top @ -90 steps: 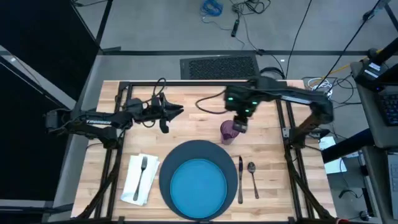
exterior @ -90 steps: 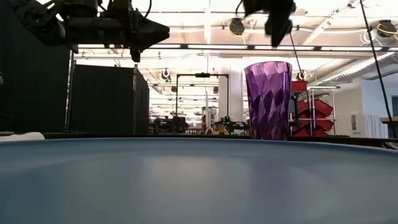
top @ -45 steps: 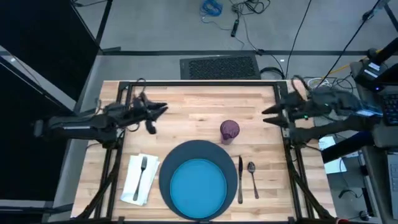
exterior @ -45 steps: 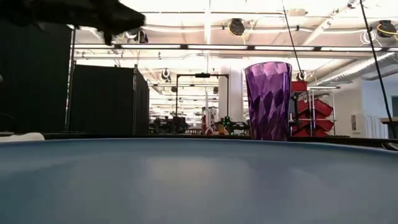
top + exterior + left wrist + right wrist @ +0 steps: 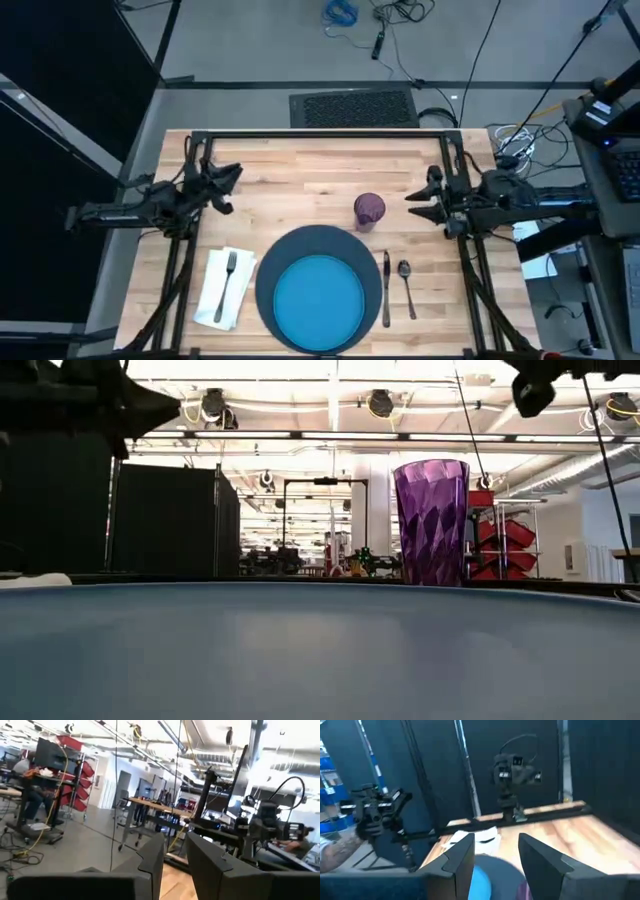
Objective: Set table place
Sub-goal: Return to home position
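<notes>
The purple cup [image 5: 369, 211] [image 5: 432, 520] stands upright on the table [image 5: 300, 180], just beyond the dark grey charger [image 5: 270, 262]. The blue plate [image 5: 320, 298] lies on the charger. To its left the fork [image 5: 229, 274] lies on the white napkin [image 5: 221, 295]. To its right the knife [image 5: 386, 288] and spoon [image 5: 406, 285] lie on the wood. My left gripper [image 5: 228, 185] hovers by the table's left side, its fingers [image 5: 150, 865] a narrow gap apart. My right gripper [image 5: 412, 205] hovers open to the right of the cup, with nothing between its fingers [image 5: 462, 855].
A black metal frame [image 5: 320, 133] runs along the table's far edge and down both sides. Bare wood lies between the two grippers, beyond the cup. A dark mat [image 5: 352, 105] lies on the floor past the far edge.
My right gripper, which hovered at the cup a second ago, has drawn away toward the table's right edge. My left gripper has drawn back toward the left edge. The cup has stayed upright in place.
</notes>
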Robot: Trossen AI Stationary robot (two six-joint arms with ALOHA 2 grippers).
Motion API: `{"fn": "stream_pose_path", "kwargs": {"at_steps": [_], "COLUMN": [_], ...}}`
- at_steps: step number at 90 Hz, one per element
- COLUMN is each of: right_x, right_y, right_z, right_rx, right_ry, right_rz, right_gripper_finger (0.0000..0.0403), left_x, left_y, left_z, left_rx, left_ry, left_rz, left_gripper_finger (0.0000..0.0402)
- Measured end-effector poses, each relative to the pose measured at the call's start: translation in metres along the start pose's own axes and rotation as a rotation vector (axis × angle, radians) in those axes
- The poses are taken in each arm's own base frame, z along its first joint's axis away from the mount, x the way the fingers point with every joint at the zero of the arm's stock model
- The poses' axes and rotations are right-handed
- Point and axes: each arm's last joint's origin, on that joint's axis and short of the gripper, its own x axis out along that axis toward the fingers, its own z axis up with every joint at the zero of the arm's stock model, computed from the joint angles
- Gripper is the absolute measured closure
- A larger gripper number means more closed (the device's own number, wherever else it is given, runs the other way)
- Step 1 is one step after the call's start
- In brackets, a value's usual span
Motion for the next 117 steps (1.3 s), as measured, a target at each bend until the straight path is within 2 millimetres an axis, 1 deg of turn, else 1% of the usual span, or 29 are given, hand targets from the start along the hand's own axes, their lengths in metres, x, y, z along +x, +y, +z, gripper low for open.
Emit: {"fn": "stream_pose_path", "kwargs": {"at_steps": [10, 17, 30, 46, 57, 70, 86, 92, 106, 117], "right_x": [0.014, 0.021, 0.025, 0.019, 0.014, 0.006, -0.002, -0.004, -0.006, -0.006], "right_y": [-0.007, -0.011, -0.013, -0.012, -0.012, -0.015, -0.016, -0.017, -0.021, -0.022], "right_z": [-0.012, -0.021, -0.027, -0.028, -0.033, -0.052, -0.065, -0.073, -0.097, -0.1], "right_rx": [-0.001, 0.007, 0.045, 0.018, 0.017, 0.047, 0.045, 0.041, 0.057, 0.078], "right_ry": [0.013, 0.053, 0.105, 0.122, 0.109, 0.089, -0.003, -0.014, -0.008, 0.032], "right_rz": [-0.023, 0.017, 0.09, 0.112, 0.115, 0.117, 0.155, 0.163, 0.163, 0.154], "right_gripper_finger": [0.0264, 0.0264, 0.0264, 0.0264, 0.0264, 0.0264, 0.0264, 0.0264, 0.0264, 0.0264], "left_x": [0.004, 0.006, 0.007, 0.004, 0.001, -0.007, -0.009, -0.009, -0.011, -0.012], "left_y": [0.0, 0.0, 0.0, 0.001, 0.001, 0.005, 0.005, 0.004, 0.003, 0.001], "left_z": [-0.005, -0.009, -0.012, -0.018, -0.02, -0.031, -0.024, -0.026, -0.033, -0.037], "left_rx": [0.016, 0.031, 0.043, 0.059, 0.045, 0.034, 0.014, 0.018, 0.008, 0.001], "left_ry": [0.032, 0.064, 0.092, 0.158, 0.153, 0.154, 0.1, 0.116, 0.193, 0.235], "left_rz": [0.018, 0.027, 0.031, 0.03, 0.018, 0.024, 0.008, -0.016, -0.058, -0.075], "left_gripper_finger": [0.0334, 0.0334, 0.0334, 0.0334, 0.0334, 0.0334, 0.0334, 0.0334, 0.0334, 0.0334]}}
